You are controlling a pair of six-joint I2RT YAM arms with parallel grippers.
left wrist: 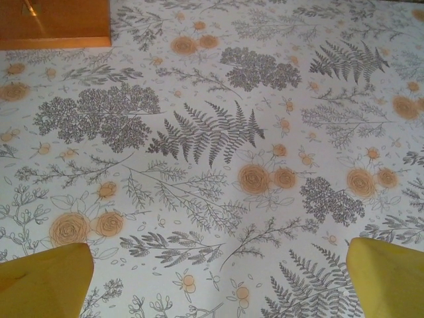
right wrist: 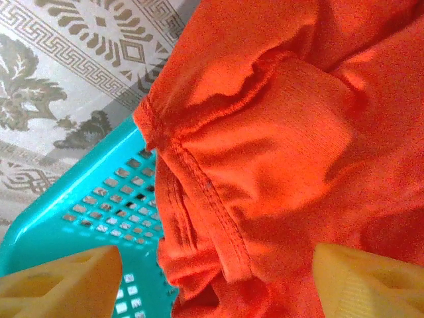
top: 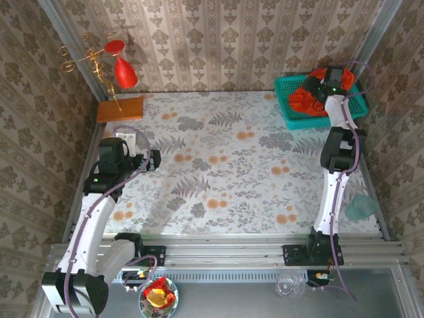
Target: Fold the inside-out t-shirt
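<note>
The inside-out t-shirt (top: pixel 306 101) is a crumpled bright orange-red heap inside a teal basket (top: pixel 283 99) at the far right of the table. My right gripper (top: pixel 318 91) reaches down into the heap. In the right wrist view a stitched seam of the t-shirt (right wrist: pixel 278 132) runs between the two yellow fingertips (right wrist: pixel 59 281). The jaws of the right gripper (right wrist: pixel 212 285) stand wide apart, one fingertip over the basket's mesh (right wrist: pixel 79 199), the other over cloth. My left gripper (top: pixel 154 161) hovers open over the flowered tablecloth at the left, nothing between the fingers of the left gripper (left wrist: pixel 218 278).
A flat orange-brown wooden block (top: pixel 120 108) (left wrist: pixel 53 23) lies at the far left corner, with a red ornament on a gold stand (top: pixel 122 69) on it. Patterned walls close in the table. A pale teal cup (top: pixel 361 207) sits at the right edge.
</note>
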